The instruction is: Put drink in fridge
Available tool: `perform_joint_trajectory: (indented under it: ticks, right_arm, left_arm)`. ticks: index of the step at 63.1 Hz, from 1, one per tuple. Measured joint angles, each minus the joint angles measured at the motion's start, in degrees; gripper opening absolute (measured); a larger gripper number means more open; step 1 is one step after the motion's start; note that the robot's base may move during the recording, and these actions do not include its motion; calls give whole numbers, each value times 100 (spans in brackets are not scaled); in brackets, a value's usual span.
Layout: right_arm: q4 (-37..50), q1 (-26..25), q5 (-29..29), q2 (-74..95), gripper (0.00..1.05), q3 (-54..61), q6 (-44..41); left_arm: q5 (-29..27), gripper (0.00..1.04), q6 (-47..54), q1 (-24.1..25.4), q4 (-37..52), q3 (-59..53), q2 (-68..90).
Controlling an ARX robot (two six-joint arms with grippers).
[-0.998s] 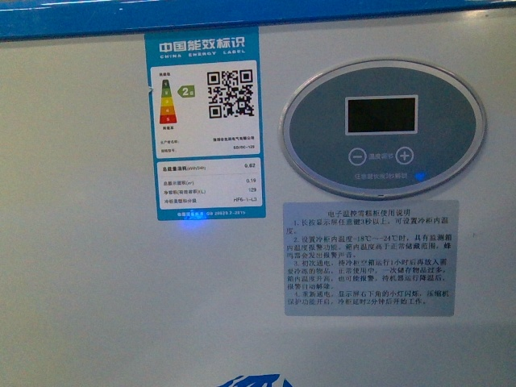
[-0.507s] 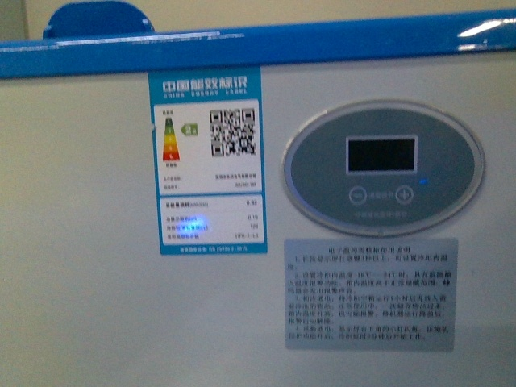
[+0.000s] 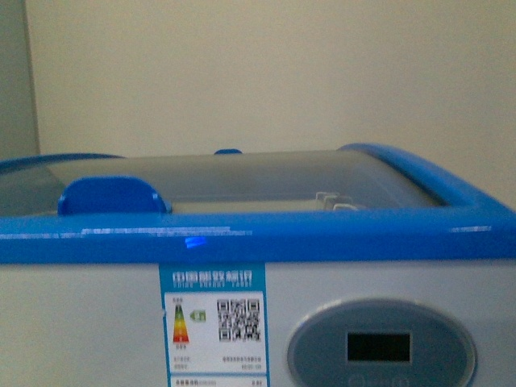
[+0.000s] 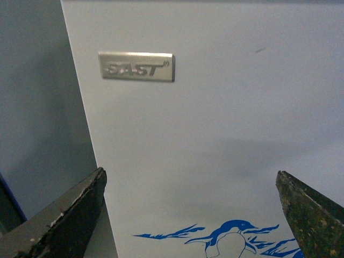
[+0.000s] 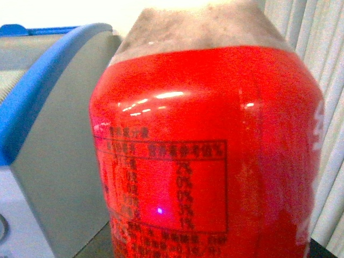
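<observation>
Nearest is the red, glossy drink container with a printed nutrition panel [image 5: 204,150]; it fills the right wrist view so fully that only the dark finger tips of the right gripper show, so I cannot tell how its jaws stand, though so close a view suggests the drink is being carried there; it sits outside the fridge, beside a blue-rimmed corner, with a pale pleated curtain [image 5: 322,54] on its other side.

The left gripper [image 4: 189,173] is spread wide with nothing between its dark fingers [image 4: 70,215]; it faces the flat front of the white chest fridge with the blue top rim [image 3: 322,238], low down, between the silver brand badge [image 4: 136,66] and the blue penguin drawing [image 4: 231,242]; the cabinet's vertical corner edge runs close by.

Further on, the curved sliding glass lid [image 3: 242,181] looks shut over the part in view, with its rounded blue handle [image 3: 109,196] just behind the rim; the cream wall [image 3: 282,72] lies beyond.

The step in hand seems to be the approach, with the lid not yet opened; next, the free left gripper should probably rise past the rim, catch the handle and slide the glass aside; the rim is the edge to clear; above the lid the space looks free.
</observation>
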State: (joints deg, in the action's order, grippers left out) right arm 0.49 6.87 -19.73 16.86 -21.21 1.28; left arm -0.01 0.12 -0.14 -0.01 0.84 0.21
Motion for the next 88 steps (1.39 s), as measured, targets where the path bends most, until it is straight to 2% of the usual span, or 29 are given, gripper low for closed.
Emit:
perform_joint_trajectory:
  ticks: [71, 76, 83, 88]
  right_arm:
    - [4, 0, 0, 0, 37, -11, 2]
    - [4, 0, -4, 0, 37, -11, 2]
    - [4, 4, 2, 0, 37, -11, 2]
    - [4, 2, -9, 2, 37, -11, 2]
  left_arm:
    - [20, 97, -13, 2, -7, 2, 4]
    - [946, 97, -214, 236, -516, 323, 796]
    - [2079, 97, 356, 400, 584, 824, 2855]
    - [2621, 97, 960, 450, 1217, 1145, 3816]
